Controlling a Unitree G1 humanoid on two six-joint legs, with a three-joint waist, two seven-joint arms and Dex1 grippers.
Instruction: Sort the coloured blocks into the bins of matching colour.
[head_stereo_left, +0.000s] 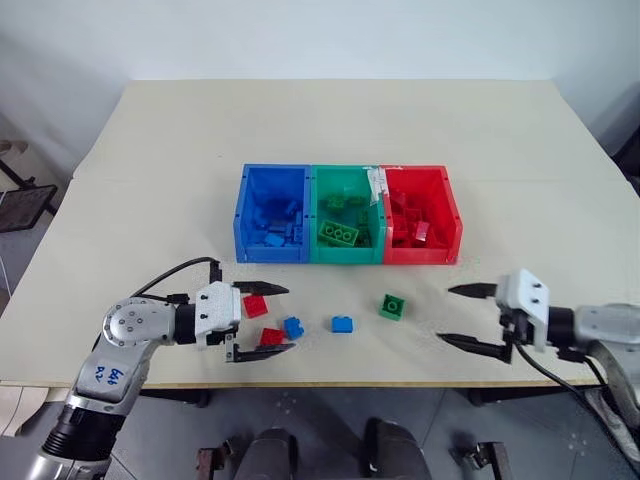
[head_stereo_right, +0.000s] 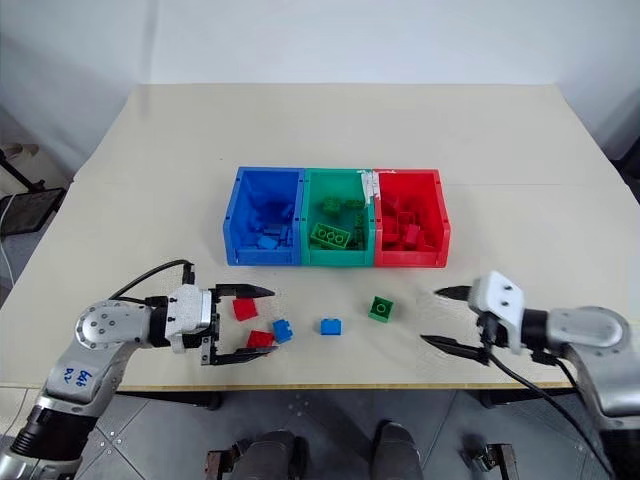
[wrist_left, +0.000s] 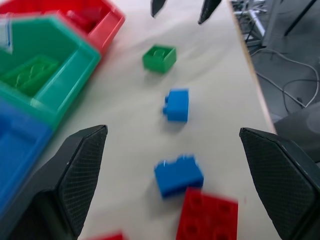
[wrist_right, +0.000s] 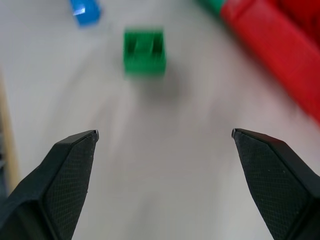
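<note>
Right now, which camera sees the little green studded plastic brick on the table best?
The right wrist view: the little green studded plastic brick sits straight ahead, large and unblocked. The head views show it small before the red bin; the left wrist view shows it farther off.

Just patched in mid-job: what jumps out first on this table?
The row of bins at mid-table: blue bin, green bin and red bin, each already holding bricks of its colour. In front of them five loose bricks lie on the table: two red, two blue and one green. The left gripper brackets the red ones, and the right gripper is moving, jaws open, right of the green.
</note>
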